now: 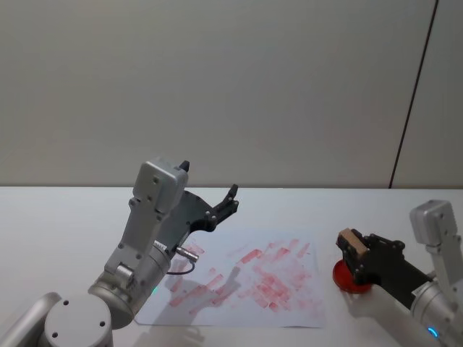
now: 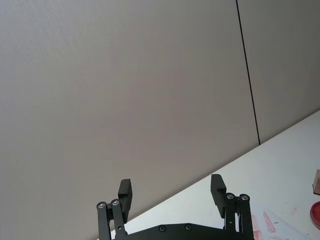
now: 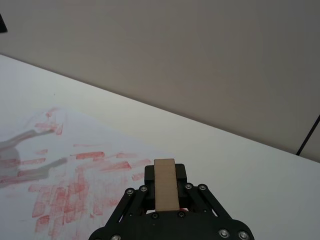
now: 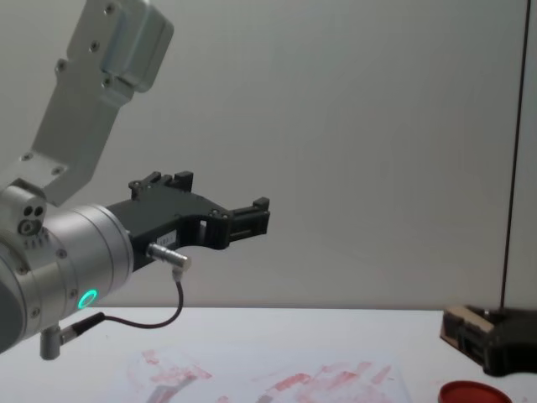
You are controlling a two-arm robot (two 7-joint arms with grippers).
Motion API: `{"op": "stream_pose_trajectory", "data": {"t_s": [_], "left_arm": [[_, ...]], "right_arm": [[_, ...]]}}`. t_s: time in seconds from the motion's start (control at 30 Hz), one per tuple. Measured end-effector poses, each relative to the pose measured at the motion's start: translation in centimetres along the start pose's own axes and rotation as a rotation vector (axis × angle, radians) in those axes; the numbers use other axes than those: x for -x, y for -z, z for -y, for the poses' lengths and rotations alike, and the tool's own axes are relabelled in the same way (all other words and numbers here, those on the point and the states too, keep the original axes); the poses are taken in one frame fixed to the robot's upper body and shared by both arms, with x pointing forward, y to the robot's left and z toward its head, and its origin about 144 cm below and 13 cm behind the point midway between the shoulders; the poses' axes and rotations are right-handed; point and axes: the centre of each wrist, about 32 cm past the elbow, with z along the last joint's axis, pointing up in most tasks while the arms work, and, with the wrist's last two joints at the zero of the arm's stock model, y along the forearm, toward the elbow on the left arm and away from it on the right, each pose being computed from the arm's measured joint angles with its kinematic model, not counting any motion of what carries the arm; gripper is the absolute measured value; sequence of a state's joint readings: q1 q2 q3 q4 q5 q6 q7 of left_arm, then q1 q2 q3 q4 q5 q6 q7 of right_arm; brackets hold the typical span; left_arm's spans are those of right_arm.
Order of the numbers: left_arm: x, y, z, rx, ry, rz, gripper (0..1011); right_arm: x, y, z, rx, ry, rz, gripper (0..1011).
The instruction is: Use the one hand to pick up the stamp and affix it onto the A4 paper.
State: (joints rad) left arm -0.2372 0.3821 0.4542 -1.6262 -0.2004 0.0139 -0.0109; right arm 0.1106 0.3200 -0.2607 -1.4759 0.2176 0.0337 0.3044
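My right gripper, the hand (image 1: 357, 251), is shut on the stamp (image 1: 350, 239), a pale tan wooden block. It holds the stamp just above the round red ink pad (image 1: 346, 280), right of the A4 paper (image 1: 246, 278). The right wrist view has the stamp (image 3: 165, 192) clamped upright between the black fingers, with the red-smeared paper (image 3: 70, 190) to the left of it. From the chest view the stamp (image 4: 459, 322) hangs a little above the pad (image 4: 474, 392). My left gripper (image 1: 226, 204) is open and raised high over the paper's far left part, holding nothing.
The white table (image 1: 58, 217) runs back to a plain grey wall. My left arm and its silver wrist (image 4: 75, 269) loom over the paper's left side. A dark vertical seam (image 1: 412, 94) marks the wall at the right.
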Motion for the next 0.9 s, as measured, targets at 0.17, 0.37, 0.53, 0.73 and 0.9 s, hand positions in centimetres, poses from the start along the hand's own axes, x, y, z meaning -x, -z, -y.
{"op": "stream_pose_trajectory", "data": {"t_s": [0.17, 0.37, 0.53, 0.73, 0.9], "left_arm": [[0.0, 0.0, 0.0, 0.000, 0.000, 0.000, 1003], [0.0, 0.0, 0.0, 0.000, 0.000, 0.000, 1002], [0.0, 0.0, 0.0, 0.000, 0.000, 0.000, 1002], [0.0, 0.0, 0.0, 0.000, 0.000, 0.000, 1002], [0.0, 0.0, 0.0, 0.000, 0.000, 0.000, 1002]], "right_arm": [[-0.4, 0.7, -0.1, 0.029, 0.009, 0.010, 218], [-0.7, 1.3, -0.2, 0.050, 0.011, 0.017, 218], [-0.9, 1.6, -0.3, 0.067, 0.011, 0.020, 232], [-1.1, 1.8, -0.3, 0.088, 0.012, 0.018, 382], [-1.2, 1.8, -0.4, 0.098, 0.015, 0.011, 566]]}}
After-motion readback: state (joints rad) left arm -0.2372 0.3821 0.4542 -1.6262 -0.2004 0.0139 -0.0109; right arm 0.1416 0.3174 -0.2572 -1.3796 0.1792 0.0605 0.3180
